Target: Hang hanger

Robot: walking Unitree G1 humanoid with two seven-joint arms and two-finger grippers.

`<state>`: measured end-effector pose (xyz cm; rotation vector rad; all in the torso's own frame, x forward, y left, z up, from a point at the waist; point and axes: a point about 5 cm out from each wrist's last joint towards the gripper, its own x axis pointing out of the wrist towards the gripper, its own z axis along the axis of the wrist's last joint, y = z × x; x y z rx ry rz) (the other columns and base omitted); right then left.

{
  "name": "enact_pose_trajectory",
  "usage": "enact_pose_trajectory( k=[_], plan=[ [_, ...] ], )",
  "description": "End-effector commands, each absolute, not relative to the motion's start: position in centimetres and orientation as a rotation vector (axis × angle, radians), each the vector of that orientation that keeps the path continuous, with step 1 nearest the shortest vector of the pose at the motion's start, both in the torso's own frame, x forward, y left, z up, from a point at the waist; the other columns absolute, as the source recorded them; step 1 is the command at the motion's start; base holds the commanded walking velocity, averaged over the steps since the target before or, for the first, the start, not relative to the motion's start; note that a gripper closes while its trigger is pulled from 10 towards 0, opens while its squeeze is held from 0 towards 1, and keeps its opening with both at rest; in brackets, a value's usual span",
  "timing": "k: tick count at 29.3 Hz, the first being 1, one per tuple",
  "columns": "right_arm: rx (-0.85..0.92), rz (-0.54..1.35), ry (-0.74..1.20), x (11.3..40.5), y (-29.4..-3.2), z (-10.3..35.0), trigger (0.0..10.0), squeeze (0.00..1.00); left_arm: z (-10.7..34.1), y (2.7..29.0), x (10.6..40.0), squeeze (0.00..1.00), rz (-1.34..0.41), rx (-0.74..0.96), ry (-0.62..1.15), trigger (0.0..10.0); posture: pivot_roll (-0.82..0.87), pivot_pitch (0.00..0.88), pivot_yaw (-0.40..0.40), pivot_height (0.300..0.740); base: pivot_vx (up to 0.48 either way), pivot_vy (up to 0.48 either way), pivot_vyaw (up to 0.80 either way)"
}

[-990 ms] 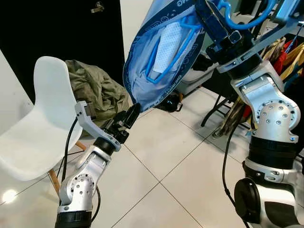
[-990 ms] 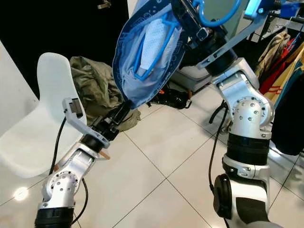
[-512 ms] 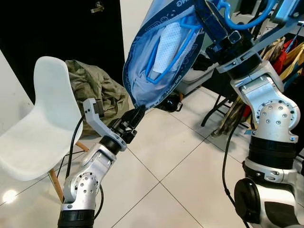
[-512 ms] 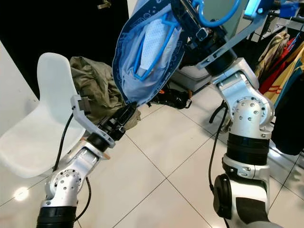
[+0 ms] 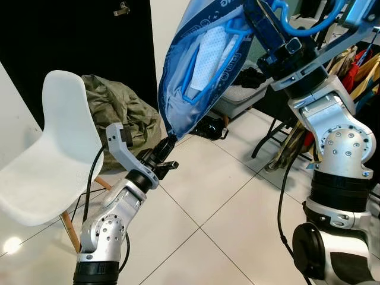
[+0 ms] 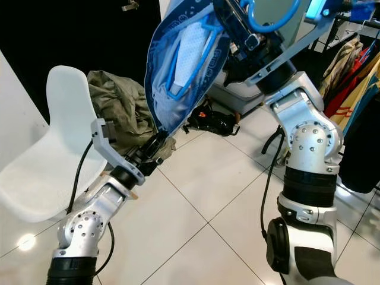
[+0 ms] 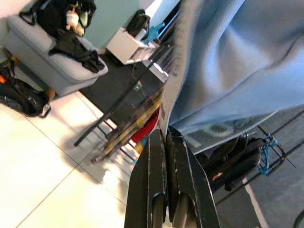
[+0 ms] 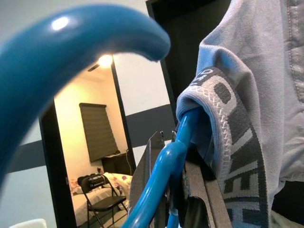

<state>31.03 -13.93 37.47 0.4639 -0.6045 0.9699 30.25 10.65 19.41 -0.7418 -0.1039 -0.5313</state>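
Note:
A blue plastic hanger (image 5: 221, 66) carries a light blue garment (image 5: 199, 89) with a dark blue waistband. My right gripper (image 5: 265, 28) holds it high at the upper right, shut on the hanger just below its hook (image 5: 309, 25). The right wrist view shows the hanger bar (image 8: 164, 175) between the fingers, with the waistband beside it. My left gripper (image 5: 168, 147) reaches up from below to the garment's lowest tip. In the left wrist view its fingers (image 7: 152, 156) are pressed together with the garment's hem (image 7: 173, 95) running down to their tips.
A white chair (image 5: 50, 154) stands at the left with an olive jacket (image 5: 119, 110) heaped behind it. A black bag (image 5: 211, 127) lies on the tiled floor by a grey seat (image 5: 237, 95). A rack with hanging clothes (image 5: 356, 65) is at the right.
My left gripper has shifted slightly at the garment's lower tip. The garment now hangs narrower and a little further right. The right arm has held still.

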Motion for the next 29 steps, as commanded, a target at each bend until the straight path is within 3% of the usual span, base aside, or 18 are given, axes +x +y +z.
enact_pose_trajectory(
  k=[1,8,16,19,21,23,24,29],
  plan=[
    [0.411,0.947,-0.578,31.2,-13.4,36.9,10.0,0.00,19.8,11.0,30.4,0.00,-0.513,-0.727,-0.119,0.0,-0.05,0.092,0.013,0.740,0.000,0.000,0.00],
    [0.134,0.669,-0.407,34.3,-13.5,33.1,10.0,0.00,22.9,13.1,30.8,0.00,-0.478,-0.671,-0.244,0.0,-0.04,0.093,0.010,0.740,0.000,0.000,0.00],
    [0.093,0.530,-0.419,35.0,-14.6,32.8,10.0,0.00,23.7,13.2,30.5,0.00,-0.484,-0.662,-0.272,0.0,-0.03,0.101,0.007,0.740,0.000,0.000,0.00],
    [0.072,0.344,-0.281,36.6,-15.7,30.0,10.0,0.00,23.3,12.6,30.2,0.00,-0.498,-0.669,-0.256,0.0,-0.04,0.104,0.003,0.740,0.000,0.000,0.00],
    [0.072,0.344,-0.281,36.6,-15.7,30.0,10.0,0.00,23.3,12.6,30.2,0.00,-0.498,-0.669,-0.256,0.0,-0.04,0.104,0.003,0.740,0.000,0.000,0.00],
    [0.083,0.344,-0.171,37.0,-15.2,28.1,10.0,0.00,23.2,12.3,30.2,0.00,-0.505,-0.676,-0.252,0.0,-0.04,0.106,0.002,0.740,0.000,0.000,0.00],
    [0.135,0.415,0.017,36.8,-13.5,24.5,10.0,0.00,23.2,11.8,30.0,0.00,-0.526,-0.681,-0.242,0.0,-0.04,0.108,0.000,0.740,0.000,0.000,0.00],
    [0.191,0.506,0.222,35.8,-11.2,20.3,10.0,0.00,23.2,10.9,29.7,0.00,-0.561,-0.692,-0.230,0.0,-0.04,0.114,-0.001,0.740,0.000,0.000,0.00]
  ],
)
